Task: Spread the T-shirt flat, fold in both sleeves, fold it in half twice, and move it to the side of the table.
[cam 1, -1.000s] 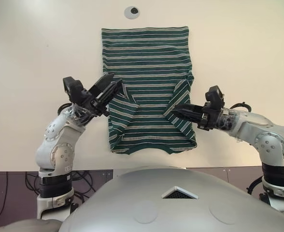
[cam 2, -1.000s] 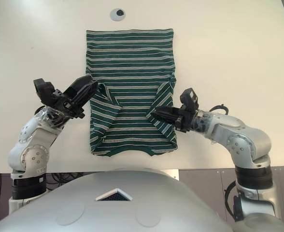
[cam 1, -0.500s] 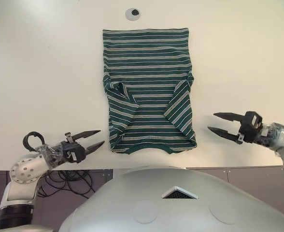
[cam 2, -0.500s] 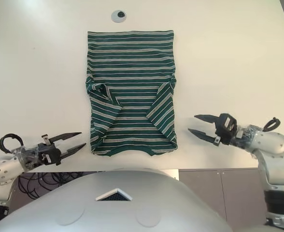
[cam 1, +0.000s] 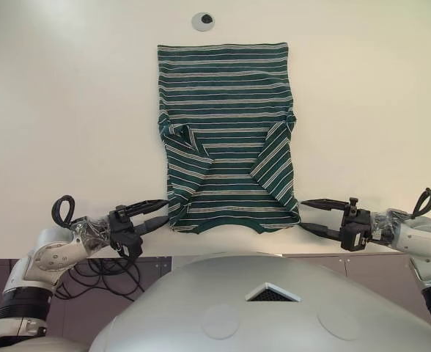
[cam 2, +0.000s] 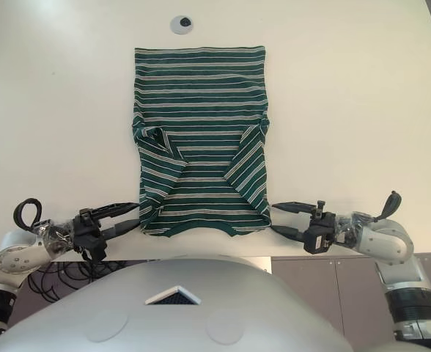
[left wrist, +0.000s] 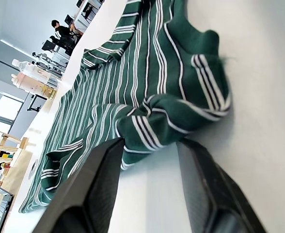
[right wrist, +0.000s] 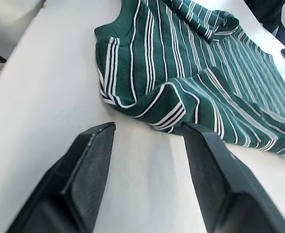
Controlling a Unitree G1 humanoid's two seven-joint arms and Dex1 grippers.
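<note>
- Since the earlier frames both arms have swung out from over the sleeves to the sides, then come in low along the near edge of the table (cam 1: pixel 69 110). Each now ends at a near corner of the T-shirt (cam 1: pixel 226 88).
- The T-shirt lies flat in the middle of the table as a green striped rectangle. Its long axis runs straight away from the robot. The neck end points towards the robot and the straight hem lies at the far end.
- The left sleeve (cam 1: pixel 185 143) and the right sleeve (cam 1: pixel 274 158) both lie turned in over the body as slanted flaps. Judged from this, the spreading and the sleeve folds are done. The two half folds and the move to the side of the table are still to do.
- The left gripper (cam 1: pixel 166 210) lies almost level with the tabletop, its tips just at the near left corner. Its jaws stand well apart and hold nothing, and in the left wrist view the bunched corner lies just ahead of the gap.
- The right gripper (cam 1: pixel 302 213) mirrors it at the near right corner. Its jaws are likewise spread and empty, with the shirt's edge just beyond its tips.
- A small round grey disc (cam 1: pixel 203 20) sits in the tabletop just past the hem.
</note>
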